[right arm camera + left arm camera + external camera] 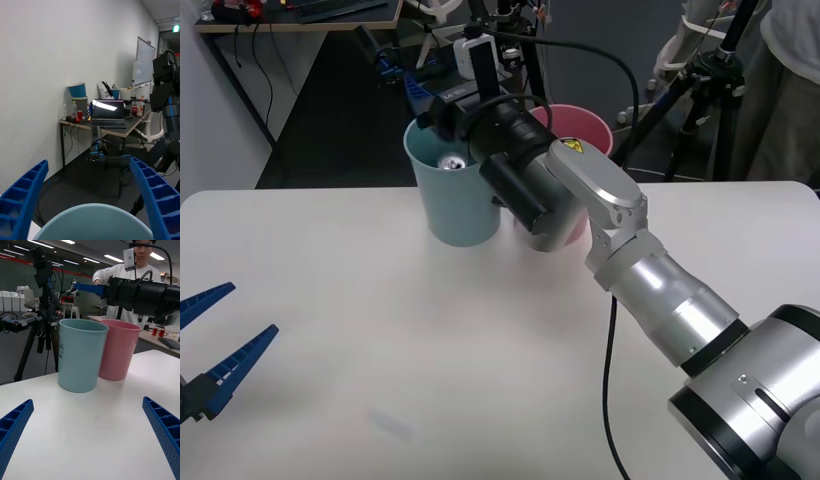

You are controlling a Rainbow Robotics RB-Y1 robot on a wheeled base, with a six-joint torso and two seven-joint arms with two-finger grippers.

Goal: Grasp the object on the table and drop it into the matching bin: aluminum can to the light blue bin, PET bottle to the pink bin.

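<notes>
Nearest the robot, the left gripper (225,340) is held well above the near left part of the table (380,350), its blue ribbed fingers (240,370) spread wide with nothing between them. In the left wrist view the same gripper (90,442) is seen open above the bare white tabletop (90,427), well short of the two bins. Farther out, the right arm is stretched forward across the table so that the right gripper (402,85) is placed over the far rim of the light blue bin (450,215); its fingers (22,195) are parted and empty (the bin's rim (93,221) is seen just below them). The aluminum can (451,162) is seen inside the light blue bin, silver top upward. The pink bin (585,135) stands just beside it, on the right and partly hidden by the arm.
</notes>
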